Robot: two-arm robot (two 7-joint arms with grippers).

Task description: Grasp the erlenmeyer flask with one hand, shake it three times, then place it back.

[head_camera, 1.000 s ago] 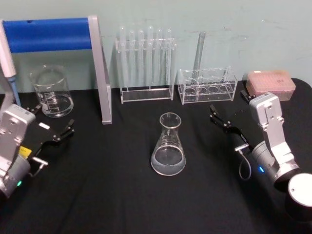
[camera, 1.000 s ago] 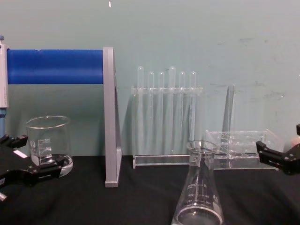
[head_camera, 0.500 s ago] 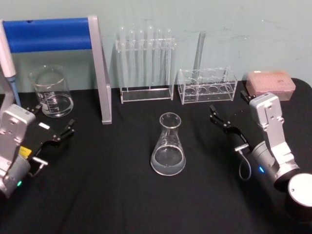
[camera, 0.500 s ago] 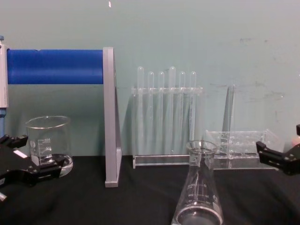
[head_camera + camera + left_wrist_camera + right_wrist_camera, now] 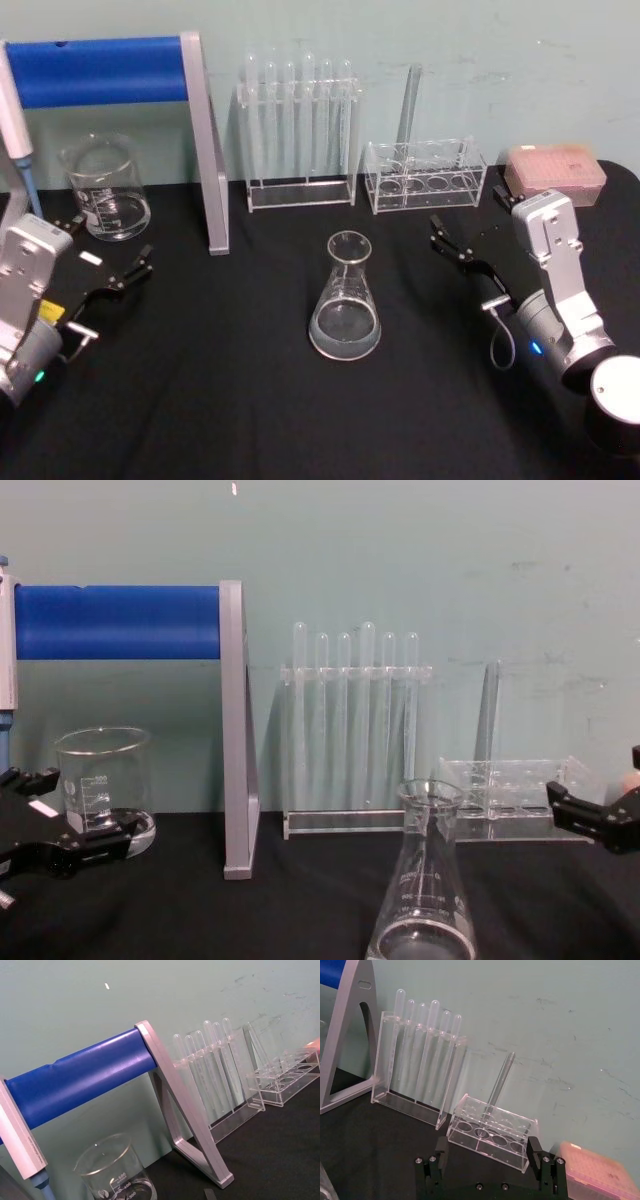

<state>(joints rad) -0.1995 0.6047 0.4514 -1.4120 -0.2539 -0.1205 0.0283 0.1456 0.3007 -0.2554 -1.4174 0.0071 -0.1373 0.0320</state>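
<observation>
**Q:** End effectors first: where were they, and in what state?

**A:** Both were released and grasping nothing. The left end effector (image 5: 102, 252) hung low over the black surface (image 5: 220, 400) at the robot's left, fingers spread, just in front of the glass beaker (image 5: 105, 187). In the chest view it (image 5: 45, 820) came in at the left edge, beside the beaker's base. The right end effector (image 5: 470, 245) sat on the robot's right, fingers parted and pointed toward the back wall; its wrist view showed both black fingers (image 5: 440, 1147) wide apart with the small clear rack (image 5: 492, 1132) beyond them.

**Q:** And the erlenmeyer flask?

**A:** The erlenmeyer flask (image 5: 346, 298) stood upright on the surface, near the middle, between the two end effectors and well apart from each. Neither touched it. The chest view showed it (image 5: 424, 885) close up, neck rising in front of the racks.

**Q:** What stood behind it?

**A:** A test tube rack (image 5: 298, 135) with upright tubes, the small rack to its right holding one tall tube, a pink box (image 5: 555, 172) at the far right, and a blue-barred grey stand (image 5: 130, 110) on the left.
</observation>
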